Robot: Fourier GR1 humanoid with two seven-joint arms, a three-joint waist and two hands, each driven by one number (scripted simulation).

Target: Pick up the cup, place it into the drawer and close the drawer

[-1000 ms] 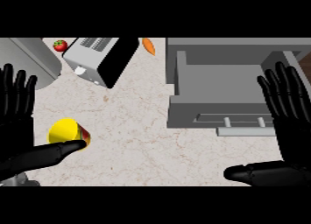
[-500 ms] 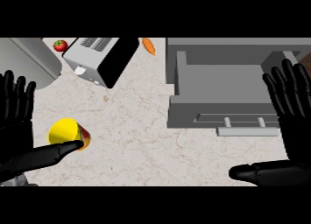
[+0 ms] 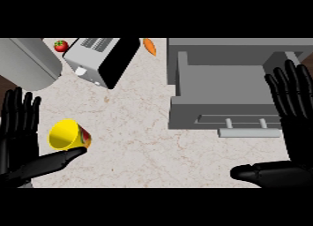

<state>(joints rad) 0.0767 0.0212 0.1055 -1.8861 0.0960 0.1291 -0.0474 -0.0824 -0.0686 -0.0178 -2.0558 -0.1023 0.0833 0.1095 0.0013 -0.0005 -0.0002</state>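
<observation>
Left hand [image 3: 15, 145] drawn lower since earlier; fingers straight, apart. Yellow tapered cup [image 3: 67, 134] between fingers and thumb, framed for grasp. Right hand [image 3: 295, 114] spread beside open grey drawer [image 3: 224, 88].

Bystander items, far edge of marble counter [image 3: 142, 132].
Toaster [image 3: 101, 60] lying askew, silver with black side. Tomato [image 3: 60, 45] just beside its left end, apart. Carrot [image 3: 149, 47] just off its right end. Large grey cylinder [image 3: 20, 62] at far left, tilted, partly cut off.
</observation>
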